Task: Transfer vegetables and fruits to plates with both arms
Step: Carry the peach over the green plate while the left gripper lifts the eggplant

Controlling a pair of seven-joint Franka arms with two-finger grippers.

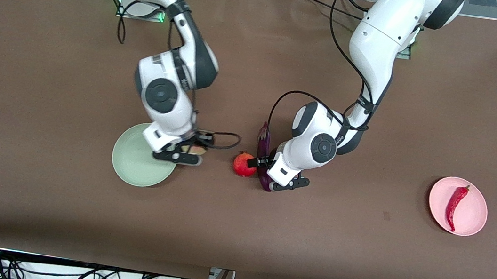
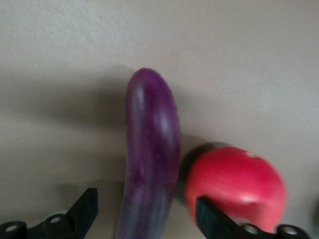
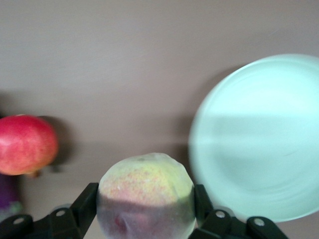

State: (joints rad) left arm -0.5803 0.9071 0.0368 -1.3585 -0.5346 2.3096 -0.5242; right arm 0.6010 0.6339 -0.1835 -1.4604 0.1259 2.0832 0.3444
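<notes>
Right wrist view shows the round pale yellow-pink peach (image 3: 145, 196) clamped in the right gripper (image 3: 144, 209), beside the pale mint green plate (image 3: 259, 139). Spread wide, the left gripper (image 2: 144, 214) straddles the long glossy purple eggplant (image 2: 149, 169), which lies just beside the round red pomegranate (image 2: 234, 184). A curved red chili pepper (image 1: 455, 206) lies on the pale pink plate (image 1: 473, 219).

Brown worktop (image 1: 33, 189) carrying two plates and loose produce.
A mint green plate (image 1: 131, 165) lies toward the right arm's end and a pink plate (image 1: 471, 216) toward the left arm's end, well apart. Around the middle, a purple eggplant (image 1: 264, 144) lies on the surface with a red pomegranate (image 1: 244, 165) just beside it, on the side toward the green plate.
</notes>
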